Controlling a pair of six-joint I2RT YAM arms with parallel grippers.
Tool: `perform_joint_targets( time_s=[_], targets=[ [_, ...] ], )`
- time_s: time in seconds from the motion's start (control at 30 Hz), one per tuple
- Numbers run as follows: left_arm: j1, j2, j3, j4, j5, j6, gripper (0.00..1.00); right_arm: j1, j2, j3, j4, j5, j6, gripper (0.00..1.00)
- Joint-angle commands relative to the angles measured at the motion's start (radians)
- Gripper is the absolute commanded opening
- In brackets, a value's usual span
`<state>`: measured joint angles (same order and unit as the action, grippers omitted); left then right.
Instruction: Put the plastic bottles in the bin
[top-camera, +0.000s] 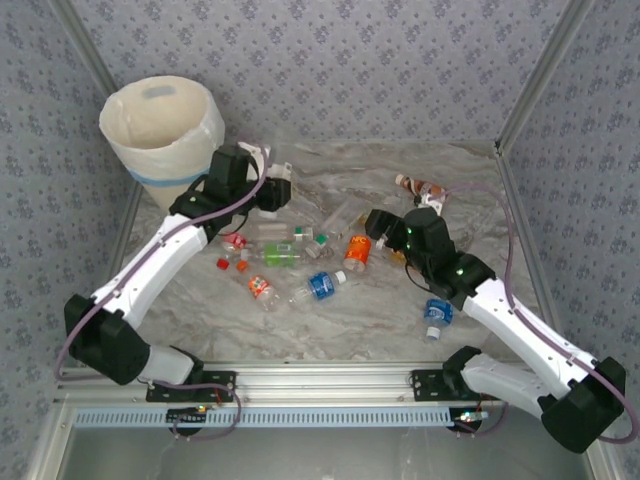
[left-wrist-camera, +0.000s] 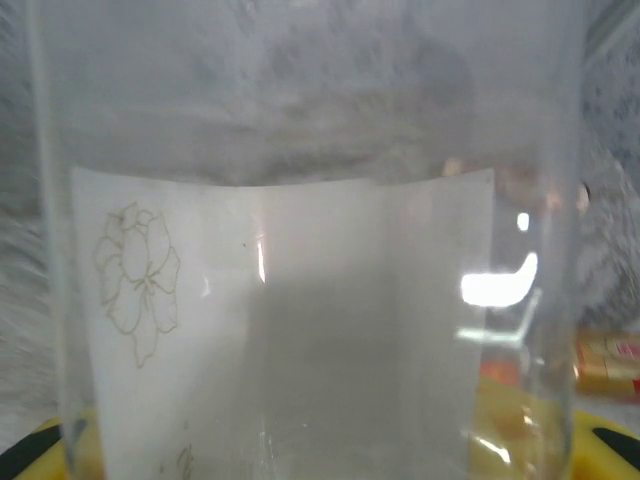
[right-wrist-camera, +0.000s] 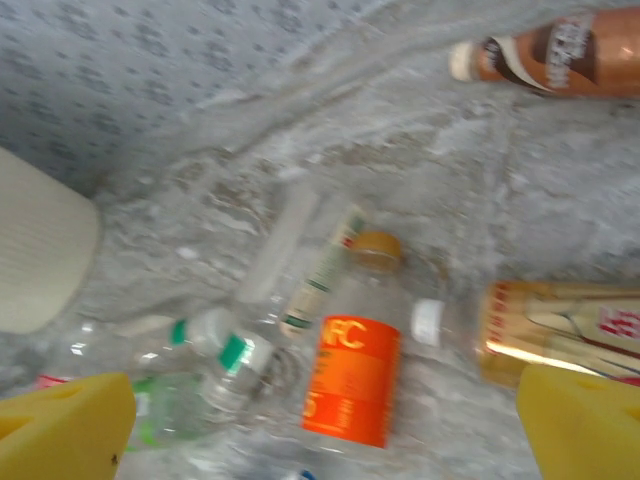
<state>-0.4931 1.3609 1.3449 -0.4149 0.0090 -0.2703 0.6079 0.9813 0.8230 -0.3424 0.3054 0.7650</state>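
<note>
Your left fingers (left-wrist-camera: 590, 418) grip a white-labelled bottle (left-wrist-camera: 300, 300), likely light, slick and crushable. Your right fingers (right-wrist-camera: 70, 425) gape above the orange-labelled bottle (right-wrist-camera: 352, 380); take its middle.

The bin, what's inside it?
Inside the bin I can see just its white plastic bag and no bottles. The bottom is hidden behind the near wall.

The bench (top-camera: 330, 330) looks like smooth grey-veined marble with a faint sheen; the clear bottle (left-wrist-camera: 300, 120) is glossy transparent plastic with a matt white label; the orange-labelled bottle (right-wrist-camera: 352, 385) glints likewise; the bin (top-camera: 190, 140) wears a thin, crinkled translucent liner; the right fingers (right-wrist-camera: 62, 428) look matt yellow, foam-like; the rail (top-camera: 320, 378) is brushed metal.
</note>
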Motion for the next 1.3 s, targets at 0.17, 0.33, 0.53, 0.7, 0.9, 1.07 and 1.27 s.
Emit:
perform_joint_targets(
  time_s=[0.17,0.33,0.53,0.7,0.9,1.07,1.27],
  targets=[
    [0.013,-0.039,0.131,0.138,-0.403,0.116,0.3,-0.007,-0.017,-0.068,0.076,0.097,0.052,1.0],
    [0.094,0.032,0.251,0.126,-0.416,0.179,0.29,-0.008,-0.002,-0.045,0.102,0.095,0.016,1.0],
    [0.214,0.129,0.382,0.136,-0.561,0.292,0.29,-0.008,-0.007,-0.033,0.105,0.106,-0.004,1.0],
    [0.347,0.194,0.465,0.093,-0.545,0.273,0.3,-0.008,-0.008,-0.047,0.122,0.094,0.013,1.0],
    [0.476,0.31,0.564,-0.034,-0.44,0.233,0.31,-0.008,-0.015,-0.045,0.109,0.098,0.027,1.0],
    [0.509,0.496,0.752,-0.205,-0.481,0.28,0.31,-0.008,-0.016,-0.044,0.108,0.1,0.041,1.0],
    [0.546,0.69,0.951,-0.356,-0.517,0.269,0.29,-0.008,-0.013,-0.041,0.102,0.096,0.059,1.0]
  ],
)
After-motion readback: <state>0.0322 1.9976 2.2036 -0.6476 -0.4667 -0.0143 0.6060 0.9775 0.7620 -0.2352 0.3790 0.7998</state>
